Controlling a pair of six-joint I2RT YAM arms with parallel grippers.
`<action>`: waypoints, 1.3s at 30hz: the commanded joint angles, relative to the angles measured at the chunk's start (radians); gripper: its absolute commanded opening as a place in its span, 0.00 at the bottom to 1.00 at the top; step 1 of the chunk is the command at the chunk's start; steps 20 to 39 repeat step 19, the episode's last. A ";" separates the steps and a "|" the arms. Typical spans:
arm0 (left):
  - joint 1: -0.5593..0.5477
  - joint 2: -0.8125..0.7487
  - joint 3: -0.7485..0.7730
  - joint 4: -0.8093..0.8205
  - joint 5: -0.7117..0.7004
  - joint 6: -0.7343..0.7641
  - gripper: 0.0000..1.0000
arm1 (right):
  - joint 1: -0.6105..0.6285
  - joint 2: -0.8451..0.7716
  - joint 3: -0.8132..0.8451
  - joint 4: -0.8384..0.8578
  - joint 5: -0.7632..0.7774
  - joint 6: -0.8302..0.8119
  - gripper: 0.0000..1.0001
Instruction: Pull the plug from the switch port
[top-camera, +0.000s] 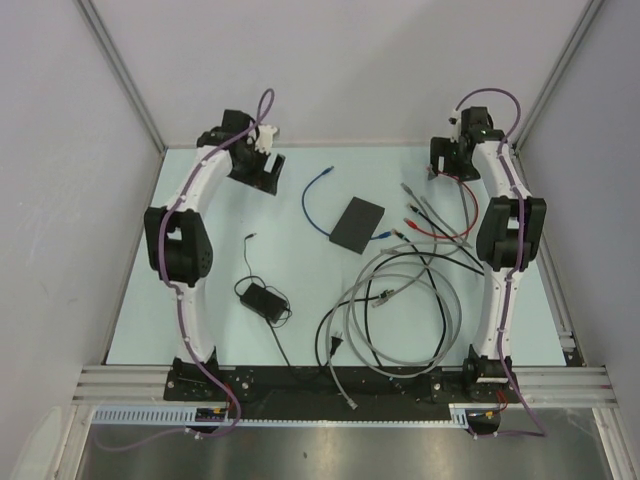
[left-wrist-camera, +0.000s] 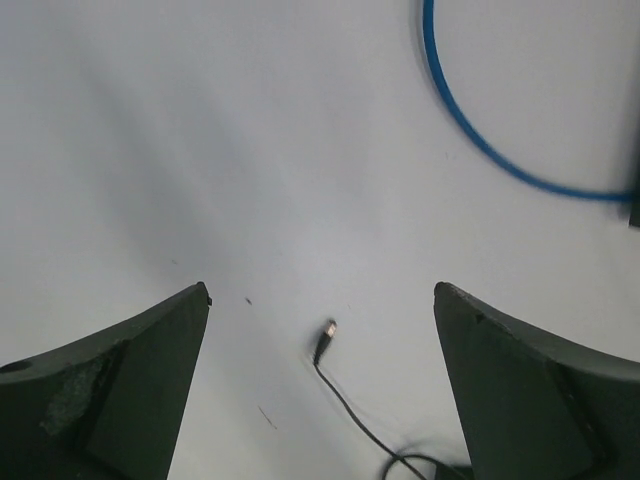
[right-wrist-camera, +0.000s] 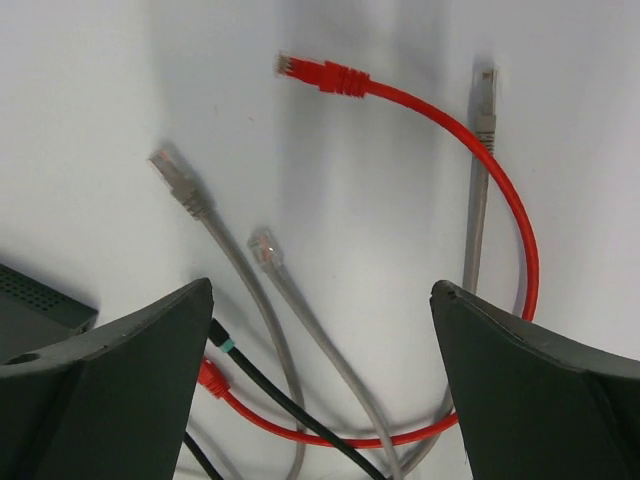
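The flat black switch (top-camera: 357, 224) lies mid-table; one corner shows in the right wrist view (right-wrist-camera: 40, 305). A blue cable (top-camera: 315, 195) curves from the back to the switch's near-left corner and crosses the left wrist view (left-wrist-camera: 480, 140). A red plug (right-wrist-camera: 212, 378) and a black plug with a teal band (right-wrist-camera: 225, 345) point at the switch's right side; neither is inserted. My left gripper (top-camera: 262, 165) (left-wrist-camera: 322, 290) is open and empty at the back left. My right gripper (top-camera: 445, 160) (right-wrist-camera: 320, 285) is open and empty above loose cable ends.
Loose grey plugs (right-wrist-camera: 180, 180) and the red cable's other end (right-wrist-camera: 320, 73) lie right of the switch. A black power adapter (top-camera: 258, 297) lies front left, its barrel plug (left-wrist-camera: 325, 340) free. Coiled grey and black cables (top-camera: 400, 320) fill the front right. Walls enclose the table.
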 joint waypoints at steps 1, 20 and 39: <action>0.057 0.070 0.331 -0.038 -0.030 -0.047 1.00 | 0.021 -0.095 0.107 0.031 0.074 0.056 0.97; 0.154 -0.050 0.430 0.244 0.035 -0.166 0.99 | 0.052 -0.069 0.393 0.185 0.253 0.036 1.00; 0.154 -0.050 0.430 0.244 0.035 -0.166 0.99 | 0.052 -0.069 0.393 0.185 0.253 0.036 1.00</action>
